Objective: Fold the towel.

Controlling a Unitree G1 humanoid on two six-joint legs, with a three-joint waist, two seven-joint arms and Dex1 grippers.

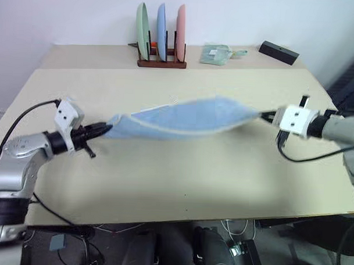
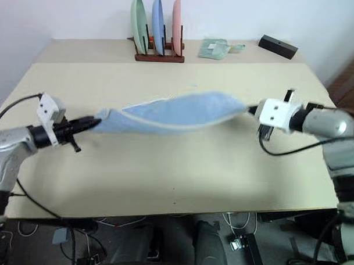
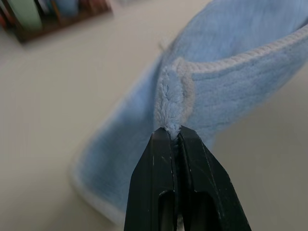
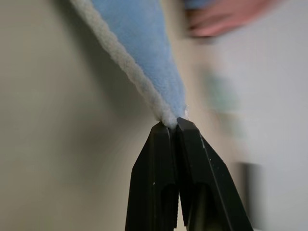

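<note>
Towel (image 1: 183, 118) (light blue) stretched between both pinching grippers — above table (image 1: 163, 184).

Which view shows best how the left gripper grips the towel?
The left wrist view: the left gripper is shut on a bunched corner of the towel. The eye views show the whole towel stretched between both grippers; the right wrist view shows the right gripper pinching its opposite end.

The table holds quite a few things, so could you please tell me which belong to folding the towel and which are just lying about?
Belongs to the job:
- towel, stretched between both grippers
- left gripper, shut on one end
- right gripper, shut on the other end
- table

Just lying about:
- plate rack with three plates
- pale green dustpan
- black box
</note>
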